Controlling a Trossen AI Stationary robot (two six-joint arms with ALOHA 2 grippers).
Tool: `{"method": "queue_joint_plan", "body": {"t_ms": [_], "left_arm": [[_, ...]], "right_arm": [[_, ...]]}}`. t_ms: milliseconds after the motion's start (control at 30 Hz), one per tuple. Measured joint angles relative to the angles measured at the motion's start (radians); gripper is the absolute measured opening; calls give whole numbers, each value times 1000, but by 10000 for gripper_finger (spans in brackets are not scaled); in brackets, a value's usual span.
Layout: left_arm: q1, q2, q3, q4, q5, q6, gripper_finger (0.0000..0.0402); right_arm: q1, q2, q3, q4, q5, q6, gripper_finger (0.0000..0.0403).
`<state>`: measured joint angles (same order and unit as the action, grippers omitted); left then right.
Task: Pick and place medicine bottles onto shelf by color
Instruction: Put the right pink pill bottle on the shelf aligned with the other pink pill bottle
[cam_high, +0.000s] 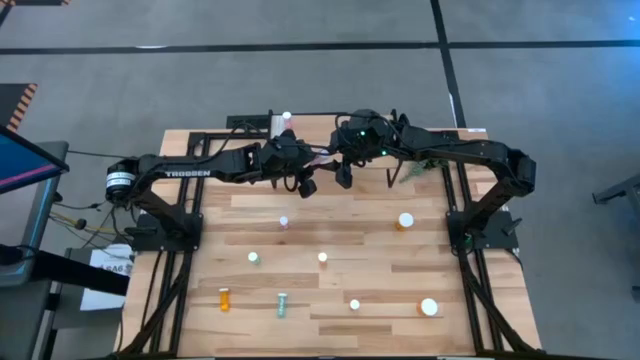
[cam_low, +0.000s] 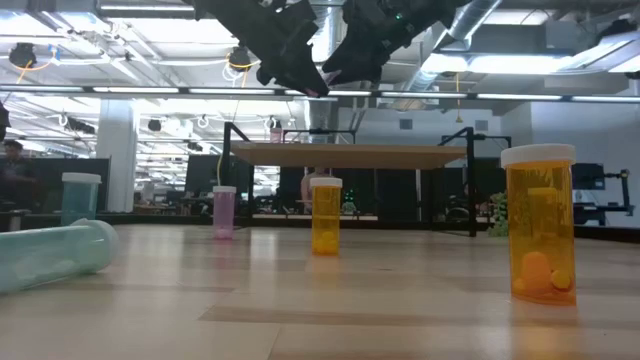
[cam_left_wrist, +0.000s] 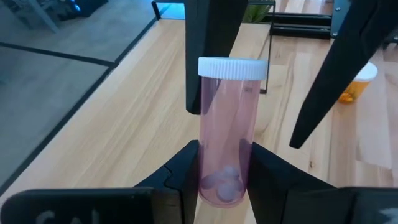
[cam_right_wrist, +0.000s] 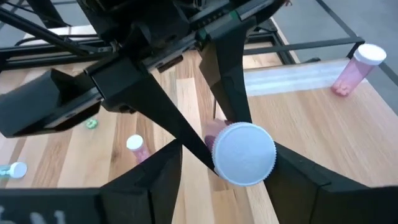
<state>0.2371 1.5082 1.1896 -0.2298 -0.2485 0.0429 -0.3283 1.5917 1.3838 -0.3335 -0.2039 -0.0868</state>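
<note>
My left gripper (cam_left_wrist: 224, 163) is shut on a pink bottle (cam_left_wrist: 227, 134) with a white cap, held in the air over the far middle of the table (cam_high: 318, 158). My right gripper (cam_right_wrist: 229, 168) is open, with one finger on either side of the bottle's white cap (cam_right_wrist: 244, 153). I cannot tell whether it touches the cap. The shelf (cam_low: 350, 155) stands below the grippers. Another pink bottle (cam_right_wrist: 357, 67) stands on the shelf's corner by its base, beside the white strip (cam_right_wrist: 292, 81). My left gripper pinches the pink bottle's body near its bottom end (cam_left_wrist: 222, 180) between its two fingers. The bottle sticks out forward past the fingertips, cap end away from the gripper. It is lifted clear of the shelf and the table.
Bottles stand on the table: a pink one (cam_high: 283, 221), a teal one (cam_high: 254, 258) and two wide orange ones (cam_high: 405, 221) (cam_high: 429, 307). An orange one (cam_high: 224, 298) and a teal one (cam_high: 282, 305) lie on their sides. A small green plant (cam_high: 415, 170) is at the far right.
</note>
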Motion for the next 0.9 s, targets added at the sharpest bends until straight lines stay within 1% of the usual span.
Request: {"method": "queue_joint_plan", "body": {"t_ms": [900], "left_arm": [[1, -1, 0, 2, -1, 0, 98]], "right_arm": [[0, 0, 0, 17, -2, -18, 230]]}}
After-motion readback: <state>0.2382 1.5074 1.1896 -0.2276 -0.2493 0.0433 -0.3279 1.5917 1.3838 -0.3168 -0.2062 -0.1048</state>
